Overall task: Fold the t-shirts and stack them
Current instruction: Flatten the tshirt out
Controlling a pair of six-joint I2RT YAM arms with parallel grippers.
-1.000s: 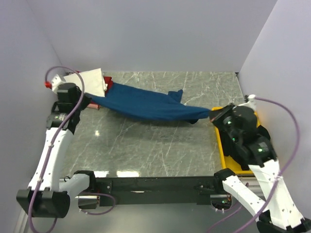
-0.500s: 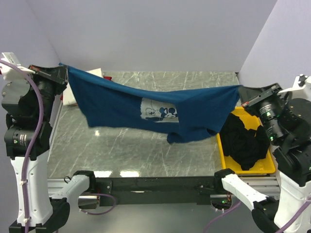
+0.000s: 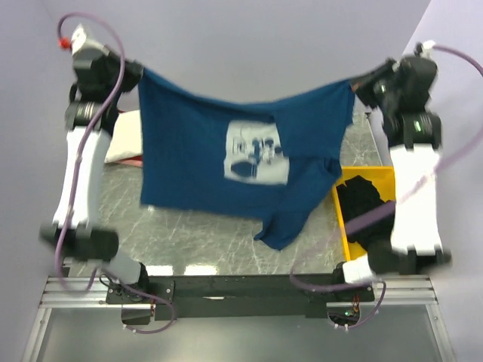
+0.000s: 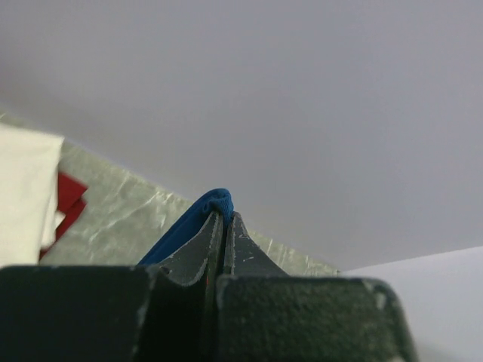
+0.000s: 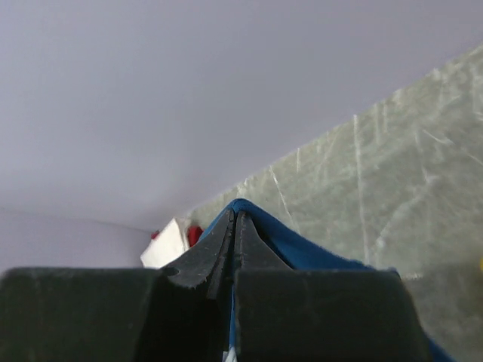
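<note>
The blue t-shirt (image 3: 219,166) hangs in the air like washing on a line, stretched between both arms high above the tabletop (image 3: 189,237). The left hand (image 3: 139,73) is pinched tight on one top corner over the left edge, and the right hand (image 3: 356,84) is pinched tight on the other over the right edge. The white cartoon print (image 3: 256,151) faces the near edge. The cloth is not even: its right side is bunched and one flap droops lower towards the near edge; whether it brushes the tabletop I cannot tell. A cream t-shirt (image 3: 124,139) lies at the far left corner with a red t-shirt (image 3: 134,161) peeking from under it, and a black t-shirt (image 3: 366,211) sits in the yellow tray (image 3: 370,175) by the right edge. This looks like the spreading step, before any fold. Next, I reckon, both arms must come down together, taut and level, so the shirt lands flat and the bunched side smooths out.
</note>
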